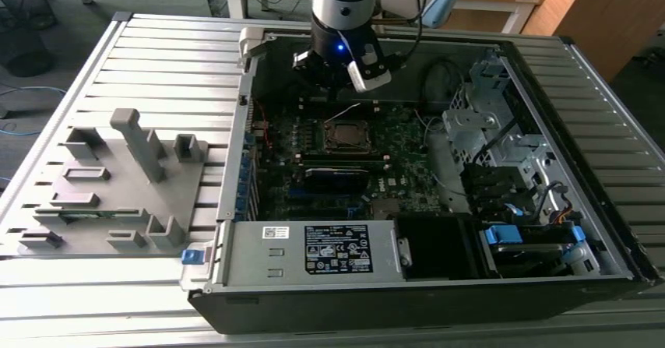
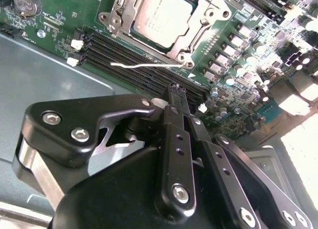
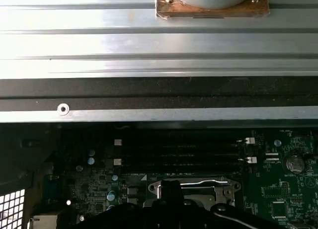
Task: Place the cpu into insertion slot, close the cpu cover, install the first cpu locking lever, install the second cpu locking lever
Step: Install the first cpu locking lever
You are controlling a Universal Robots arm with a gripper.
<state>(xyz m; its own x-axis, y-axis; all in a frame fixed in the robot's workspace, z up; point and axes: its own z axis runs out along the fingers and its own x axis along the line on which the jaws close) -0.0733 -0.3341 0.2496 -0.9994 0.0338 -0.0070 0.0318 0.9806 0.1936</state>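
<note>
- Found the cpu (image 2: 161,13) seated flat in the insertion slot (image 2: 183,54) on the motherboard (image 2: 59,20), inside the open computer case (image 1: 416,305). Judging placement done.
- Seeing the cpu cover (image 2: 120,13) lying down around the chip, with the metal top showing through its window. Judging the cover closed, or very nearly so; cannot confirm it is fully flat.
- Spotted one locking lever (image 2: 149,66) as a thin bright wire standing free along the socket edge that faces the memory slots (image 2: 139,77). Reading it as not latched. In the exterior view, a thin line rises from the socket toward the arm, probably the same wire.
- Cannot make out the other lever or whether it is hooked.
- Estimating two steps done, and at least one lever left, possibly both.
- Orientation of the cpu: dull silver face up, toward the open side of the case, edges square with the socket rim. No long axis to speak of, being square.
- Lever's long axis: roughly parallel to the memory slots, along that side of the socket.
- Gripper (image 2: 176,88): fingers pressed together at the tips with nothing pinched, poised over the memory slots near the free lever. No contact with the wire evident.
- In the exterior view, hanging over the board just past the socket, toward the case's far wall.
</note>
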